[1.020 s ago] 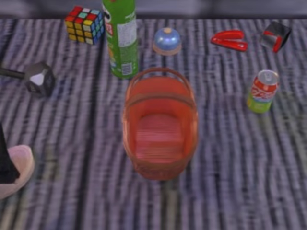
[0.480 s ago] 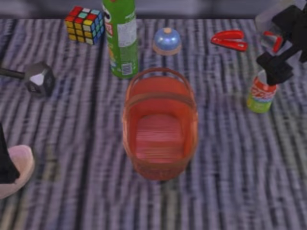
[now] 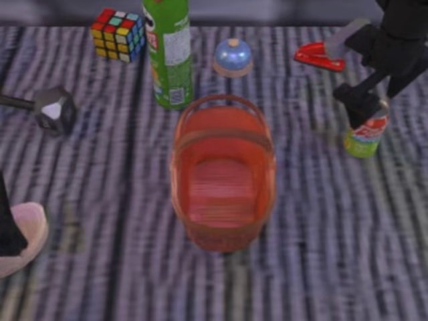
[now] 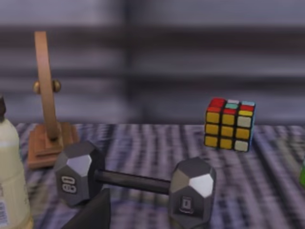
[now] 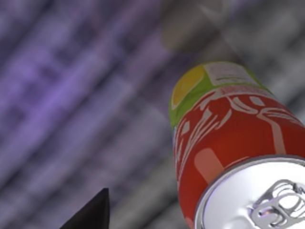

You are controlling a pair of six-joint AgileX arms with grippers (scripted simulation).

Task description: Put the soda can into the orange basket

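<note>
- The orange-red oval woven basket point(image 3: 223, 180) stands in the middle of the striped table point(image 3: 314, 234).
- Just behind it, a little to the left, stands the tall green cylindrical canister point(image 3: 168, 53).
- The multicoloured puzzle cube point(image 3: 118, 34) is left of the canister; the round blue bell point(image 3: 233, 57) is to its right.
- The dark metal dumbbell point(image 3: 50, 110) lies near the left edge.
- The red stapler point(image 3: 314, 56) lies far right, at the back.
- The small red and lime-green soda can point(image 3: 366, 136) stands right of the basket, well apart from it.
- The right end effector point(image 3: 364, 107) is over the can's top.
- The left end effector point(image 3: 10, 231) is at the left edge, near the front.
</note>
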